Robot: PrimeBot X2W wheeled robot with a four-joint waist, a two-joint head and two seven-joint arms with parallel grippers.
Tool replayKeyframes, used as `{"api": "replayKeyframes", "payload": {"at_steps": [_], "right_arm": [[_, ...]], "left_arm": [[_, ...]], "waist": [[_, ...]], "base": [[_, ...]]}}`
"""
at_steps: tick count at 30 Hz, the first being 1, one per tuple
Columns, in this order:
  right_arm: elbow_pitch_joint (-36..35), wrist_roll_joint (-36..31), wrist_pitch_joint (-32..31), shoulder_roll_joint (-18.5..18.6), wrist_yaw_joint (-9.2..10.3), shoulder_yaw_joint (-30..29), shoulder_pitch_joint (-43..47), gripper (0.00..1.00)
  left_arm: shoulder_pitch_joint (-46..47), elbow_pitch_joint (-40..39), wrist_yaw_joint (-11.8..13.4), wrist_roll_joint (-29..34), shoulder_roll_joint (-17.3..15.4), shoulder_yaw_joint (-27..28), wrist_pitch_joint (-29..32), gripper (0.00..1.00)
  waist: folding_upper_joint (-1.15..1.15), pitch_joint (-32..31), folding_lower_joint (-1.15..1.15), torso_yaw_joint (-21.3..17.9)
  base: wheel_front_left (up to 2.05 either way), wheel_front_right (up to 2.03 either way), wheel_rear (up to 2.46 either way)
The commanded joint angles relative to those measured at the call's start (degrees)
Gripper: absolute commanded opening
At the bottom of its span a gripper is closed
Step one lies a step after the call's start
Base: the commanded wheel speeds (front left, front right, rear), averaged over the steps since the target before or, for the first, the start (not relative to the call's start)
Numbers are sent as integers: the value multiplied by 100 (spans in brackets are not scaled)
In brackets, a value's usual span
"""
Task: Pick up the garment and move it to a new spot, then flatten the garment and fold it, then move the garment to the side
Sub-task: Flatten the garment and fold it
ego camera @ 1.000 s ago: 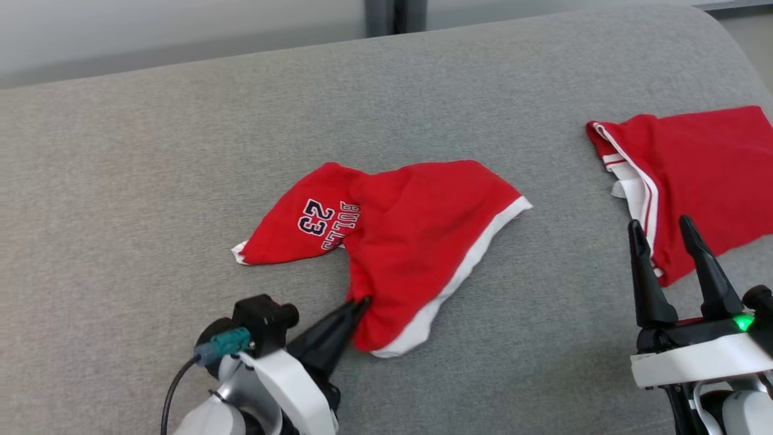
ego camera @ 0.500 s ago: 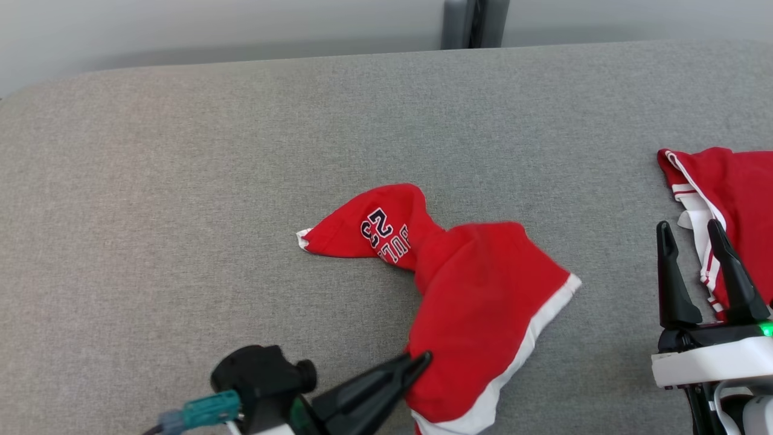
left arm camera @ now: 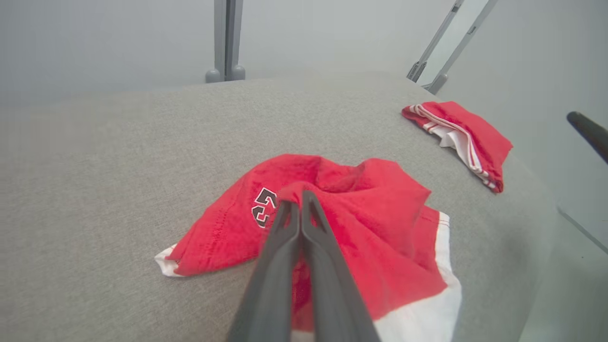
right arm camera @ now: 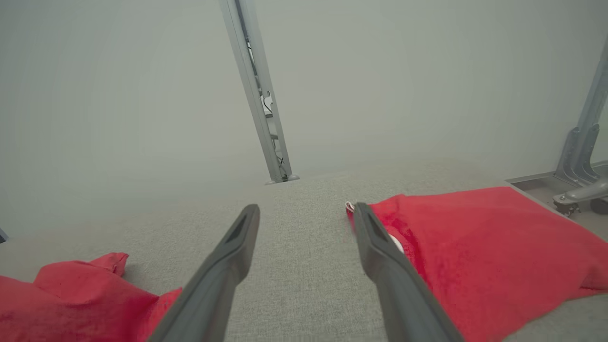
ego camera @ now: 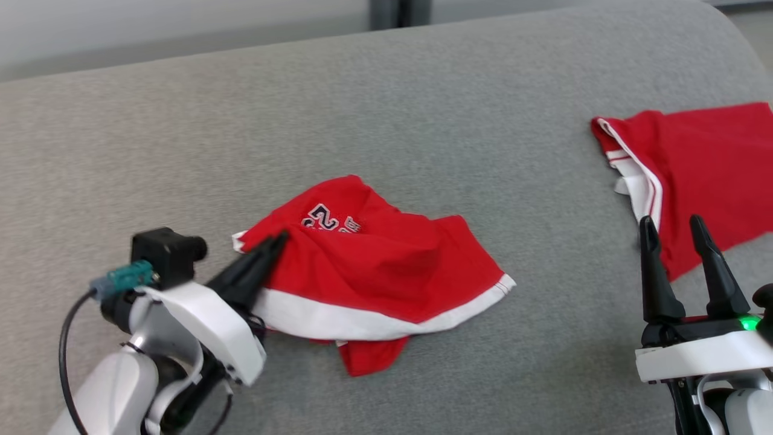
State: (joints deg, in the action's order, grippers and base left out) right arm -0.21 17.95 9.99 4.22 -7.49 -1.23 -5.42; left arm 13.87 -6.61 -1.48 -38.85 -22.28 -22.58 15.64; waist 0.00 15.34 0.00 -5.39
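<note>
Surface: a broad grey upholstered top (ego camera: 386, 121) ran from left to right edge, with a pale wall beyond its far side.
Second garment: a red piece with white-and-red trim (ego camera: 706, 163) lay folded in layers at the far right, well apart from the one being worked.
Garment: the red garment (ego camera: 374, 272) lay bunched left of centre, its white hem band along the near edge, a printed number on its far-left part and a small red flap poking out on the near side.
Left gripper: the left gripper (ego camera: 279, 238) came in from the near left, its fingers pressed together on a fold of red cloth.
Right gripper: the right gripper (ego camera: 672, 220) stood at the near right with its fingers spread wide and nothing between them.
Step in hand: most likely carrying the garment to its new spot, with flattening and folding not yet done.
Doing it well: lift enough that the cloth trails clear instead of rolling under itself, set it down on bare grey top away from the second garment, and release only once the heap rests.
Garment to jaws: the pinched fold sat at the garment's left end, just beside the number; the rest spread rightward and nearer from the tips, far from the right gripper.
</note>
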Motion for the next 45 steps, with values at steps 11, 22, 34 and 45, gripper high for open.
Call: {"api": "replayKeyframes", "payload": {"at_steps": [11, 22, 34, 45], "right_arm": [[164, 64, 129, -31, 1, 21, -123, 100], [126, -10, 21, 124, 1, 8, -191, 100], [25, -129, -193, 315, 1, 144, -105, 100], [61, -221, -386, 435, 1, 363, 172, 100]], "left_arm": [[682, 2101, -222, 71, 328, 30, -692, 0], [435, 2247, -34, 209, 630, 326, -2114, 100], [-218, 1371, 501, 649, 621, 1128, -3058, 100], [-1027, 856, 531, 1241, 583, 1360, -3071, 100]], "waist": [[0, 365, 0, -366], [0, 133, 0, 67], [0, -289, 0, 563], [0, -691, 0, 656]], "base": [[0, 0, 0], [0, 0, 0], [0, 0, 0], [0, 0, 0]]}}
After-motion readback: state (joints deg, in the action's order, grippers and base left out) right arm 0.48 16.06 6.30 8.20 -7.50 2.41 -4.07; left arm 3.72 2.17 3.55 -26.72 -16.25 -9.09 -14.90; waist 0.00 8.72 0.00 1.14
